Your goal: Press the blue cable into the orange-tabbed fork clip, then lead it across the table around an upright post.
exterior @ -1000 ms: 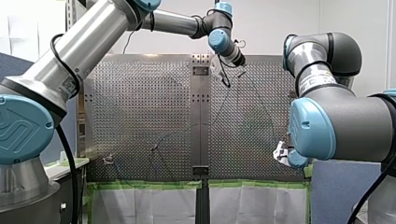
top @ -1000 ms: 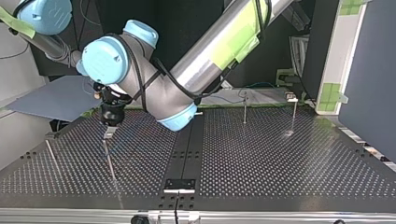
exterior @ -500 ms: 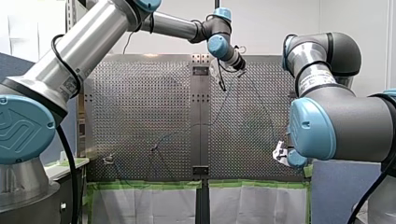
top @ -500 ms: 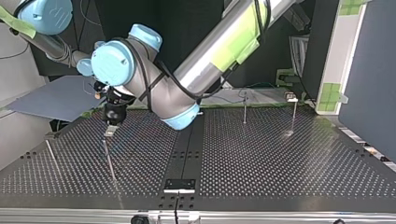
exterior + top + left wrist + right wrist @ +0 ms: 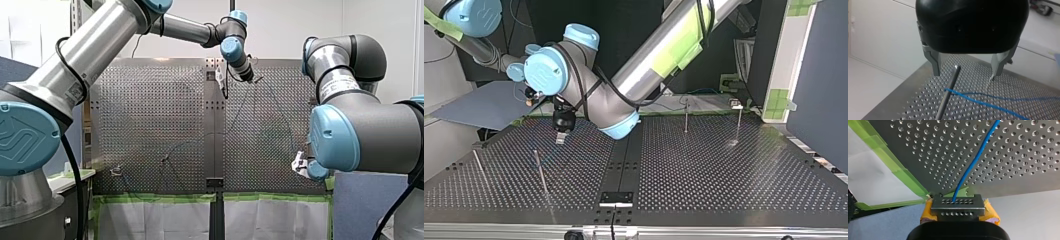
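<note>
My left gripper (image 5: 966, 74) hangs released above the far post (image 5: 948, 95), where the cable (image 5: 978, 100) bends. My right gripper (image 5: 958, 206) clenches the cable near right. An upward tug could lift it off the post.

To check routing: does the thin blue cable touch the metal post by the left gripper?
Touching: left wrist view shows blue cable bent against the post.

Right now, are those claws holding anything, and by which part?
My right gripper pinches the cable just off the edge of the table; whether that is its end is hidden. My left gripper is open, holding nothing.
</note>
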{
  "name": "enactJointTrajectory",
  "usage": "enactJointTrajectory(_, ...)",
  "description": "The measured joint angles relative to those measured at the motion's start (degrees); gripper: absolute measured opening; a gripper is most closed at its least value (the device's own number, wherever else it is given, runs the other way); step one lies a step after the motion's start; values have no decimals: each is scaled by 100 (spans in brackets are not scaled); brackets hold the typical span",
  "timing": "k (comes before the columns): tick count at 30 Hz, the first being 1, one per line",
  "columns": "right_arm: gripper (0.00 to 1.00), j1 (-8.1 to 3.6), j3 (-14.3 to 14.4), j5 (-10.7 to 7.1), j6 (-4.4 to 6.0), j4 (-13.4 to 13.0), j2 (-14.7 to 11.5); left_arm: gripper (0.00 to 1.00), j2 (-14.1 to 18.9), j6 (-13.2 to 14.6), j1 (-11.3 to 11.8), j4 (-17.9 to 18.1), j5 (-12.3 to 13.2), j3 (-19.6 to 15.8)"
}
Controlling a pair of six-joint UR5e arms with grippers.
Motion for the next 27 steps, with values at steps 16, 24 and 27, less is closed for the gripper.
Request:
enactJointTrajectory(16, 0, 23, -2, -1, -21, 7, 3, 100, 7, 939, -4, -96, -504, 0)
enactJointTrajectory(24, 0, 24, 0, -2, -20, 7, 3, 100, 15, 1363, 12, -92, -495, 1)
enactJointTrajectory(27, 0, 23, 0, -1, -21, 7, 3, 100, 29, 1544, 14, -80, -490, 2)
